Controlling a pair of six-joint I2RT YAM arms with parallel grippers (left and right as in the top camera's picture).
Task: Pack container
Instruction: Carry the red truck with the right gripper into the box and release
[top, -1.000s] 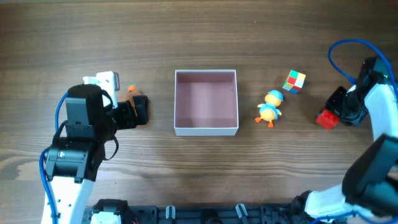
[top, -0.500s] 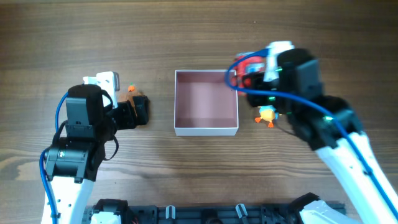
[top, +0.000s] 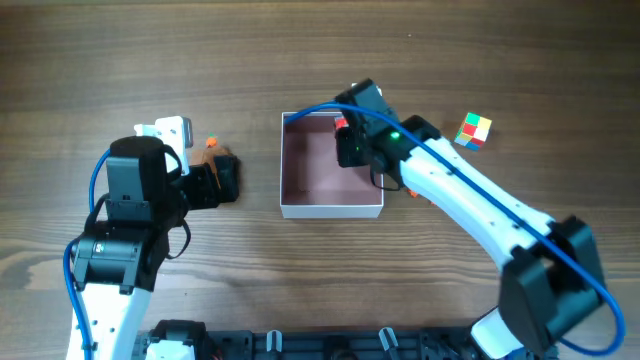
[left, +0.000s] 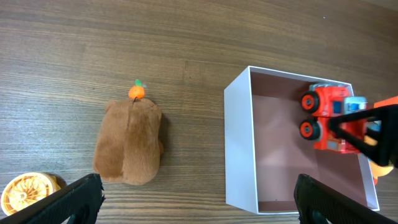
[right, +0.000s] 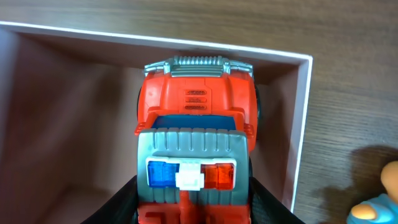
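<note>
My container (top: 315, 175) sits mid-bench, square, its sides parallel to the bench edges. The right end effector (top: 347, 138) pinches a red truck (right: 196, 99) at its far wall, nose toward the far edge. The left end effector (top: 226, 180) is spread.

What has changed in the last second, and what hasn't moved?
The right hand carried the red toy truck leftward to the far right corner of the white square container, still gripping it. The left hand, brown plush toy and multicoloured cube stayed put.
</note>
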